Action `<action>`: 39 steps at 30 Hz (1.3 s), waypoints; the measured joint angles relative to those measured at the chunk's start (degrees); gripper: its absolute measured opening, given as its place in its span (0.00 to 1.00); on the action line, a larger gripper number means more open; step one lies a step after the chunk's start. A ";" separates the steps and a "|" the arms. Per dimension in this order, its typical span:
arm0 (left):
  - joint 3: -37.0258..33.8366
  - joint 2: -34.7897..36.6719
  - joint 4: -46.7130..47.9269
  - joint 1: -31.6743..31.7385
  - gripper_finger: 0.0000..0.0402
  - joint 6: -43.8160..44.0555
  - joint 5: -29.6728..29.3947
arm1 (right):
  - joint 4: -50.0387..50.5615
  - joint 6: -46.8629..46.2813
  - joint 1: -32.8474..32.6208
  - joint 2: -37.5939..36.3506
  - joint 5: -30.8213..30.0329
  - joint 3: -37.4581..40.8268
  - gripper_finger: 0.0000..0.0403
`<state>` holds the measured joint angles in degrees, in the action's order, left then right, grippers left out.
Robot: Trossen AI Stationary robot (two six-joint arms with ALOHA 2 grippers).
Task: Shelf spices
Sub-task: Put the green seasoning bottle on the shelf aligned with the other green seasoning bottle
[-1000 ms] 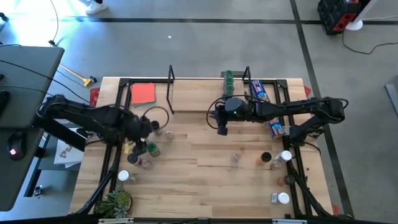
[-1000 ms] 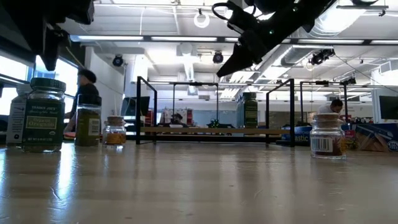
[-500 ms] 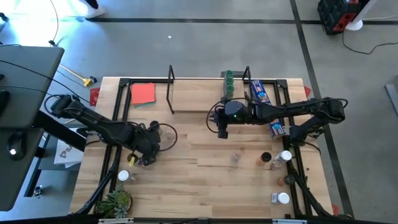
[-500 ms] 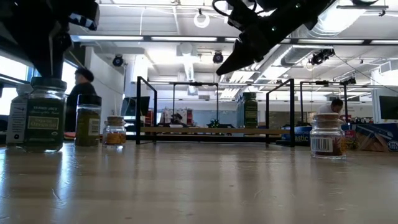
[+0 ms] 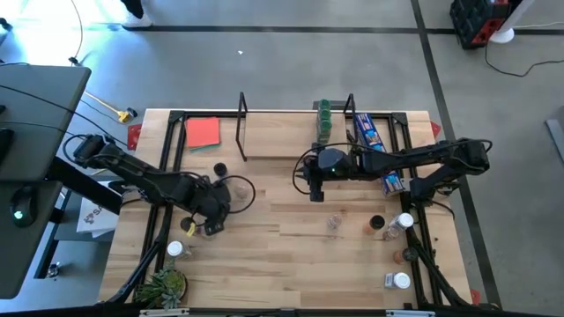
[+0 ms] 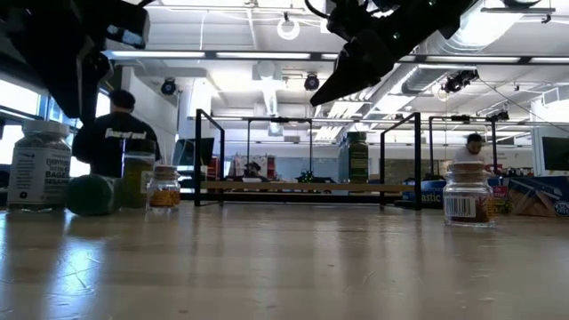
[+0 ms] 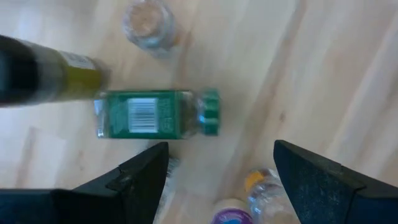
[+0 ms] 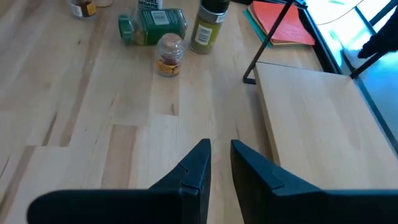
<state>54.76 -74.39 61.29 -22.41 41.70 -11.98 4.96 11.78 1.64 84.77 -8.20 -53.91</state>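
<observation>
My left gripper (image 7: 217, 171) hangs open, pointing down, just beside a green-labelled spice jar (image 7: 155, 115) that lies on its side on the table, green cap (image 7: 210, 112) sideways. The jar sits outside the fingers. Around it stand an olive jar with a black cap (image 8: 208, 25), a small jar of orange spice (image 8: 169, 55) and a tall jar (image 6: 40, 169). My right gripper (image 5: 315, 187) is shut on nothing, raised in front of the shelf (image 5: 273, 143). Several green jars stand on the shelf's right end.
More jars stand at the near right (image 5: 335, 220) (image 5: 404, 222) and near left (image 5: 174, 249). A red card (image 5: 203, 132) lies left of the shelf and a blue package (image 5: 370, 130) to its right. A plant (image 5: 165, 283) stands at the near left corner. A person (image 6: 116, 142) shows behind the table.
My left gripper has come down and toward the table's near edge, over the cluster of jars, staying open. The green-labelled jar, upright before, has tipped over and now lies on its side on the table.
</observation>
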 joint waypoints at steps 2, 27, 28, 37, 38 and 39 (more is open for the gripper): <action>-0.80 -0.04 -1.20 0.20 0.71 -0.58 1.61 | -0.08 0.68 -0.72 0.00 0.60 0.00 0.14; -8.92 -6.57 -24.29 14.66 0.20 -3.48 11.24 | 0.84 -0.82 -7.47 0.00 -2.72 0.02 0.14; -8.90 -6.60 -27.17 14.40 0.19 -2.86 12.15 | 1.33 -0.82 -7.63 -0.03 -2.98 0.02 0.14; -6.87 -4.25 -47.05 13.65 0.12 -6.80 14.25 | 4.67 -9.08 -8.43 -0.68 -0.13 0.07 0.14; -6.71 -4.15 -46.62 13.49 0.12 -9.44 15.41 | 4.17 -10.63 -8.61 -0.52 2.58 0.28 0.14; -6.69 -4.21 -46.62 13.17 0.12 -12.18 16.79 | 4.09 -12.03 -8.88 -0.39 5.20 0.45 0.14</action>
<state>48.07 -78.60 14.68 -9.25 29.51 4.81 9.05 -0.25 -7.24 84.39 -3.00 -53.46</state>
